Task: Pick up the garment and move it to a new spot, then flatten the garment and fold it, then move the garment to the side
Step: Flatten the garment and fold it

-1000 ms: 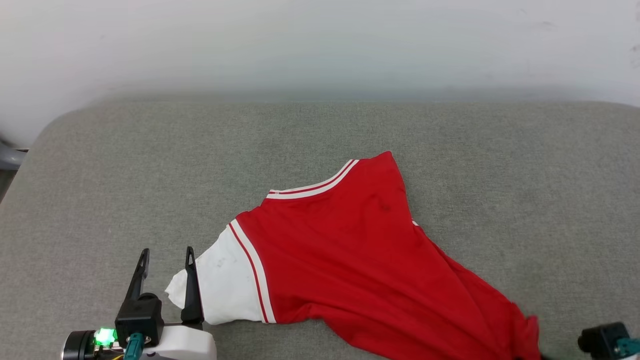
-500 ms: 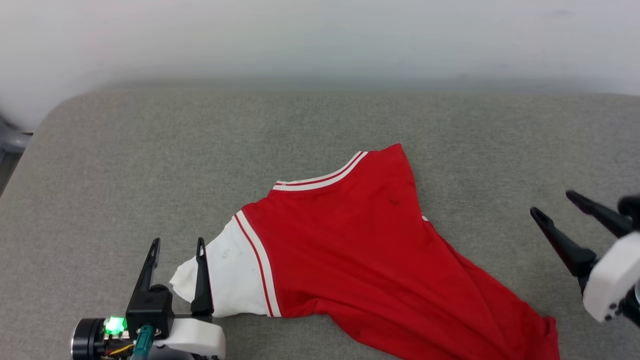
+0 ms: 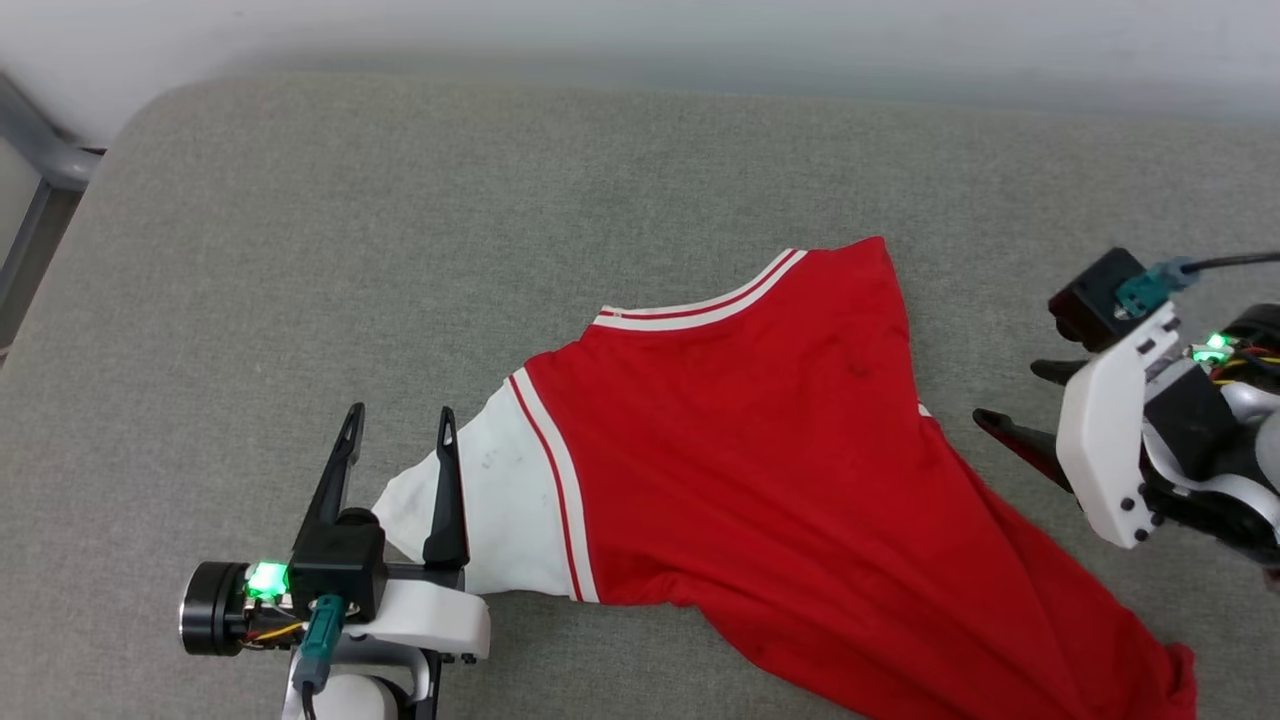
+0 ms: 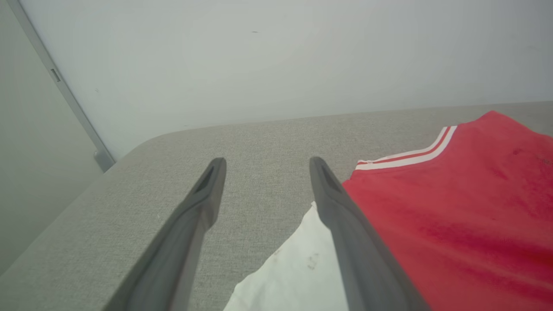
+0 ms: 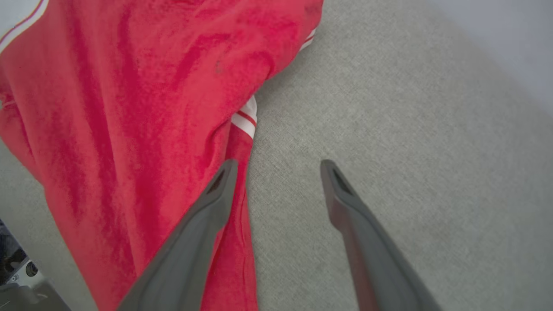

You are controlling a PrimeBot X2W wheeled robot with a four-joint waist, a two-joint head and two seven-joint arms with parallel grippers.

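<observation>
Grey fabric surface (image 3: pixel 300 250) (pale wall (image 3: pixel 600 30) behind)

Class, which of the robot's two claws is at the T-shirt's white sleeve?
The left claw, which overlaps the white sleeve. The right claw sits by the red edge of the T-shirt instead.

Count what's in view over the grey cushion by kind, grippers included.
Red-and-white T-shirt: 1
Grippers: 2, the left gripper and the right gripper, both open
Total: 3
</observation>
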